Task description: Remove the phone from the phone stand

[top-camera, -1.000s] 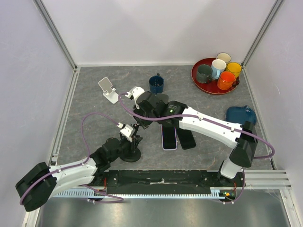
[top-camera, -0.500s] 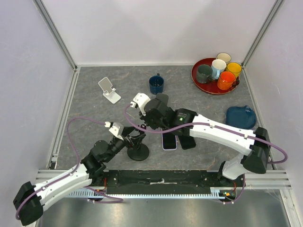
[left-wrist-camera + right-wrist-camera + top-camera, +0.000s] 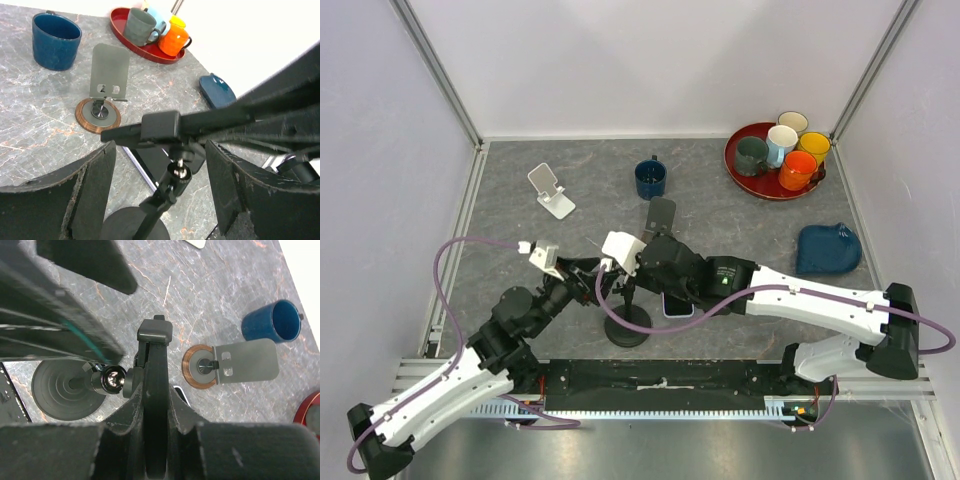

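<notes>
Right claw is clamped on the phone, one finger on each face. Phone shows edge-on, seated in the cradle of the black phone stand. In the right wrist view the stand's ball joint and round base lie just left of that claw. Left claw gapes wide, fingers either side of the stand's stem, touching nothing. Beyond it on the desk: grey stand, blue mug.
</notes>
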Tool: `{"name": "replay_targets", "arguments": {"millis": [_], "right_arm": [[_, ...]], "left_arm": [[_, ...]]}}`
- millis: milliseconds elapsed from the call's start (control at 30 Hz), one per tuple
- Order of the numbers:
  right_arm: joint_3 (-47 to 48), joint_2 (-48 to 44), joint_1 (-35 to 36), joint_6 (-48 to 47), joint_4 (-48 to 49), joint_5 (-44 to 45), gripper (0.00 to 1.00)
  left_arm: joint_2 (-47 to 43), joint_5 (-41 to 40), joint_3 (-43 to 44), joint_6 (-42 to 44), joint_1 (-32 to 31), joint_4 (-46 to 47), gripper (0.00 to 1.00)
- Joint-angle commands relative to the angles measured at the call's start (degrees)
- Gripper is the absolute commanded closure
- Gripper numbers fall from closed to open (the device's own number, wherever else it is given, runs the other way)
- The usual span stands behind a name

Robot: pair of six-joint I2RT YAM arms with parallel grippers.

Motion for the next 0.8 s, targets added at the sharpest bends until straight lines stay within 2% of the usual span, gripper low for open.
{"name": "replay_targets", "arguments": {"millis": [0,100,167,367,467,567,767], "right_arm": [[-1.2,-3.9,2.0,-3.6,8.3,-0.3,1.00],[-2.4,-4.6,2.9,-4.0,9.3,-0.5,1.00],[-3.1,-4.9,3.6,-4.1,10.1,-0.5,1.00],[-4.3,-5.2,5.5,-4.7,11.5,1.9,1.00],[-4.4,-4.5,6.4,-5.0,11.6,3.4,1.00],[-4.1,-3.7,7.3,-5.4,11.7,4.6,1.00],[-3.4,-2.1,9.3,-6.1,11.6,7.3,1.00]], "left_arm": [[7.3,2.6,8.7,-3.9,1.0,-10.1,0.23],[8.5,7.5,11.2,-5.5,3.0,-12.6,0.23],[7.4,8.1,11.3,-7.8,5.1,-13.4,0.24],[5.9,4.1,13.3,-17.3,8.6,-19.6,0.25],[7.3,4.5,13.5,-22.1,8.7,-17.9,0.25],[9.8,8.2,13.9,-23.5,8.6,-15.1,0.25],[13.9,9.1,16.4,-26.3,8.6,-16.4,0.26]]}}
